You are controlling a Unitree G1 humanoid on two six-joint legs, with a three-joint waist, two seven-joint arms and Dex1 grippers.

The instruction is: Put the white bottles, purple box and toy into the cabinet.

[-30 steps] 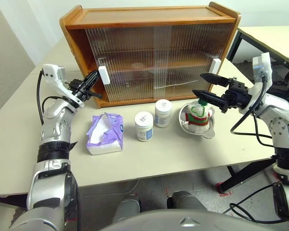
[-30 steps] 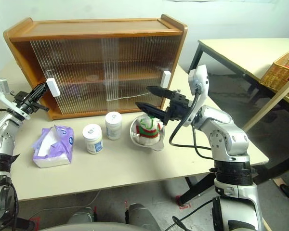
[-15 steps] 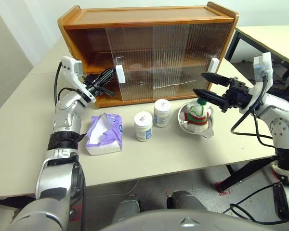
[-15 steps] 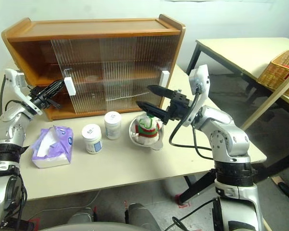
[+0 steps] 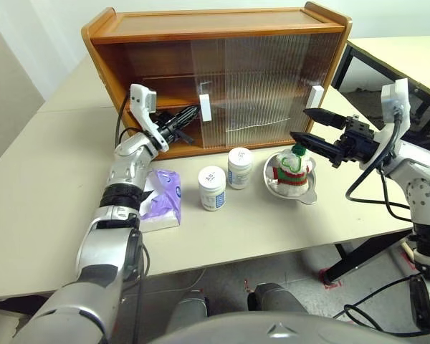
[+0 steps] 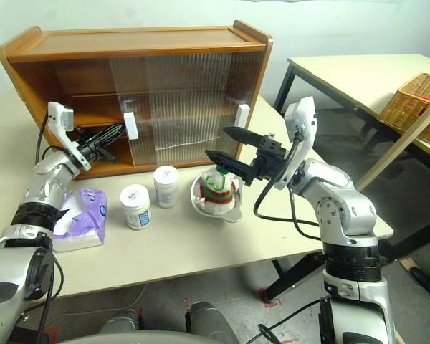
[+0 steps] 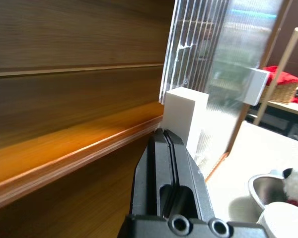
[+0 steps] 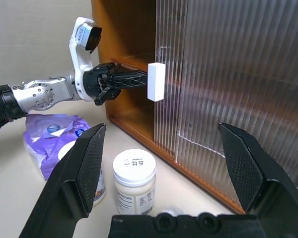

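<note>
The orange-brown cabinet (image 5: 222,21) stands at the back of the table, its left section uncovered. My left gripper (image 5: 190,115) is shut, its tips pressed against the white block handle (image 7: 184,116) of the left sliding door. In front lie the purple box (image 5: 161,201) and two white bottles (image 5: 212,188) (image 5: 239,167). The toy (image 5: 292,168) sits in a steel bowl (image 5: 308,193). My right gripper (image 5: 299,123) hovers open just above and beside the toy, holding nothing.
The right door's white handle (image 5: 315,96) sits near the cabinet's right end. A second table (image 6: 344,72) with a wicker basket (image 6: 419,100) stands to the right. Bare tabletop (image 5: 43,215) lies left and in front of the objects.
My left gripper has swept to the right against the door handle, and the left sliding door has slid right with it, uncovering the cabinet's left section. The right arm has stayed still.
</note>
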